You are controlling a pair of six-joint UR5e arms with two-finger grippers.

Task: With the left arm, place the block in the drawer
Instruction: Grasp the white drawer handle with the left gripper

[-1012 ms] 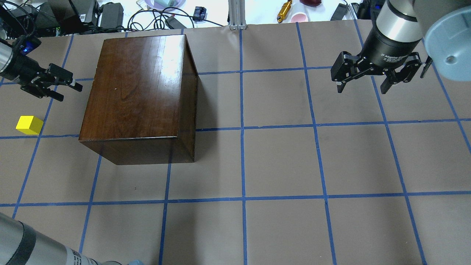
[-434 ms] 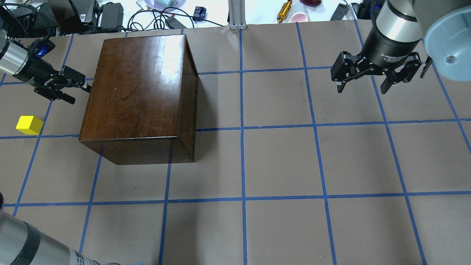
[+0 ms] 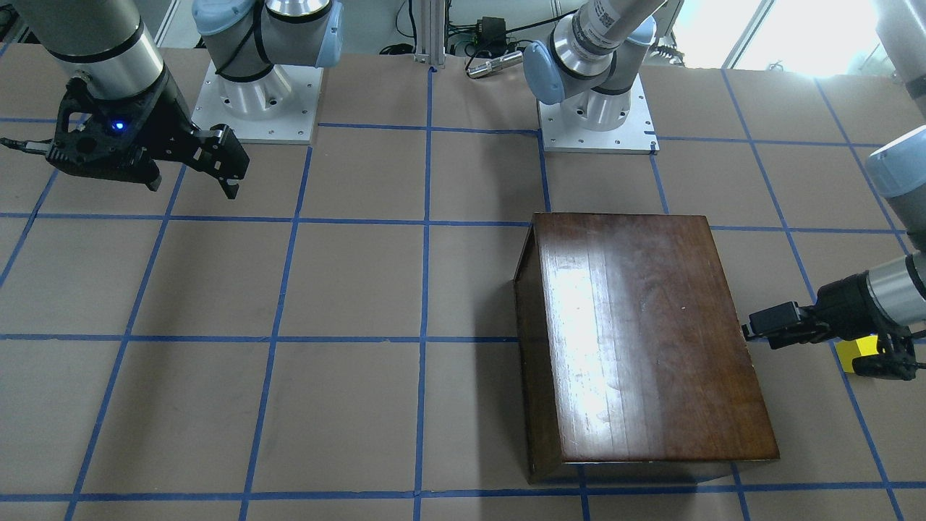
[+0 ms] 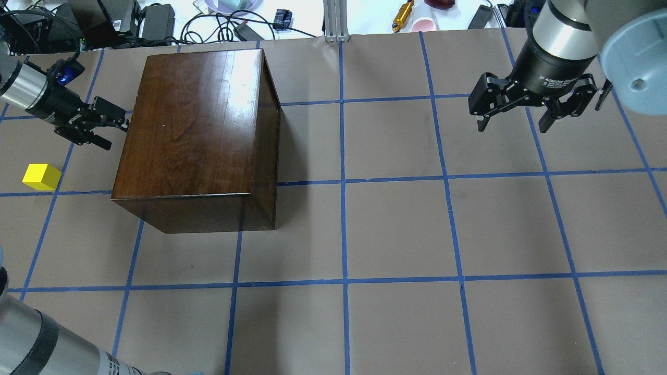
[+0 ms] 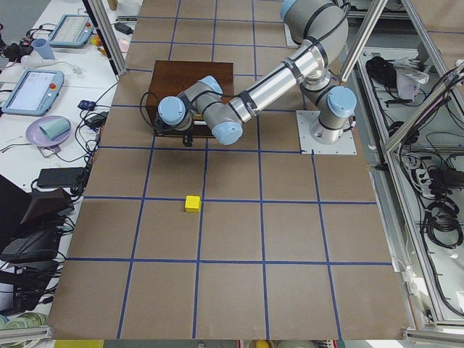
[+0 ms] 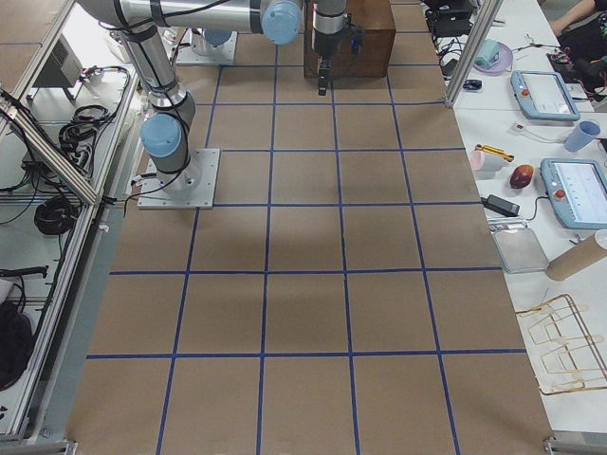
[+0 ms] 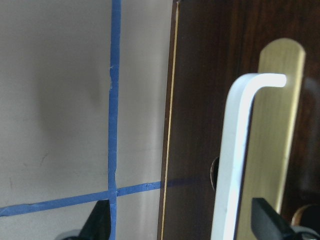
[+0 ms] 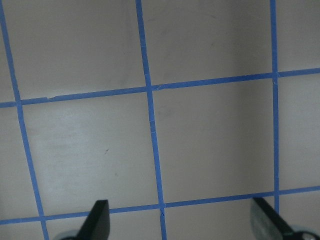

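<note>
The yellow block (image 4: 41, 176) lies on the table to the left of the dark wooden box (image 4: 198, 125); it also shows in the front view (image 3: 854, 351) and the left side view (image 5: 192, 204). The drawer is shut. Only its dark front panel (image 7: 200, 125) shows, with a brass plate and a white handle (image 7: 240, 150). My left gripper (image 4: 115, 134) is open and empty, level with that panel and right at it, and the handle lies between its fingers (image 7: 97, 222). My right gripper (image 4: 513, 122) is open and empty, high over the table's right side.
Cables and power adapters (image 4: 156, 21) and an aluminium post (image 4: 336, 21) line the table's far edge. The two arm bases (image 3: 593, 119) stand at the robot's side. Blue tape marks a grid on the brown table (image 4: 396, 229).
My left gripper has moved right, from well clear of the box up to its left face. The block, the box and the right arm have not moved.
</note>
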